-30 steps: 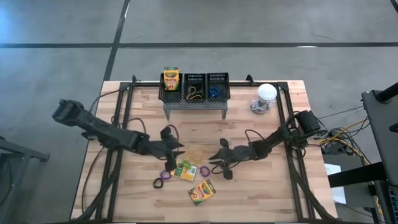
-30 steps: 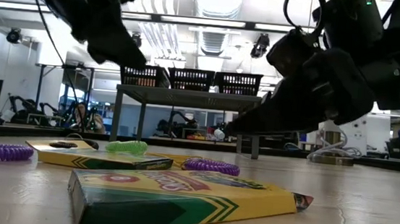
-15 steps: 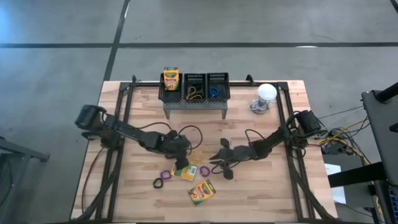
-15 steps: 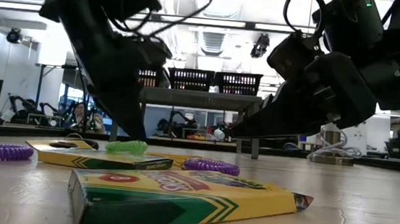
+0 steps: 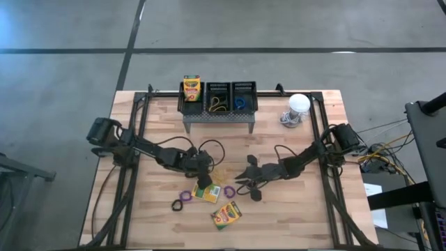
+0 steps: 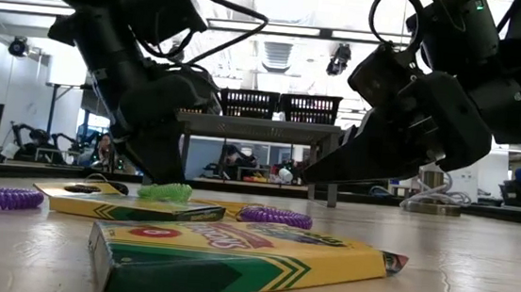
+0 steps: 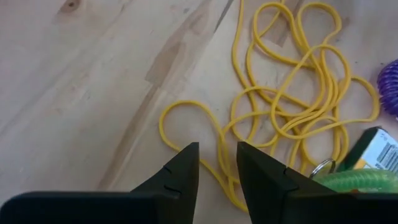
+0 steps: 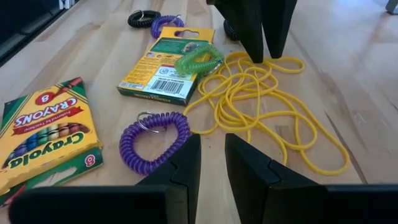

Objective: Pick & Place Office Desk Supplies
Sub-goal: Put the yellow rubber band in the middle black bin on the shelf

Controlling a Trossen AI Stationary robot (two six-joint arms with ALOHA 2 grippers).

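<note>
A tangle of yellow loops [image 7: 292, 93] lies on the table's middle [image 5: 219, 172]. My left gripper [image 7: 217, 163] points steeply down at its edge, open by a narrow gap, one finger on each side of a strand; it also shows in the right wrist view [image 8: 262, 56]. Beside the tangle a green coil [image 8: 199, 59] rests on a flat crayon box [image 8: 168, 68]. A purple coil [image 8: 155, 140] and a second crayon box [image 8: 43, 137] lie nearer. My right gripper [image 8: 212, 146] hovers low to the right of the tangle, narrowly open, with nothing between its fingers. My left gripper comes at the yellow tangle from above, slanting down, and its fingertips [image 8: 256, 53] reach the tangle's edge. One strand [image 7: 219, 146] runs through the gap between the fingers. Whether the fingers touch the strand or the table, I cannot tell.
At the table's far edge, three black mesh bins [image 5: 218, 97] sit on a grey perforated stand [image 5: 218, 117]; the left one holds an upright crayon box [image 5: 191, 89]. A white ball with a cable [image 5: 298, 104] sits at the far right. Another purple coil [image 5: 185, 196] and a black loop [image 5: 177, 205] lie near the front.
My left gripper has come down toward the near edge and slightly right, tipping steeper, until its fingertips stand at the yellow tangle; in the last half second it has barely moved. The loops and boxes lie as before.
</note>
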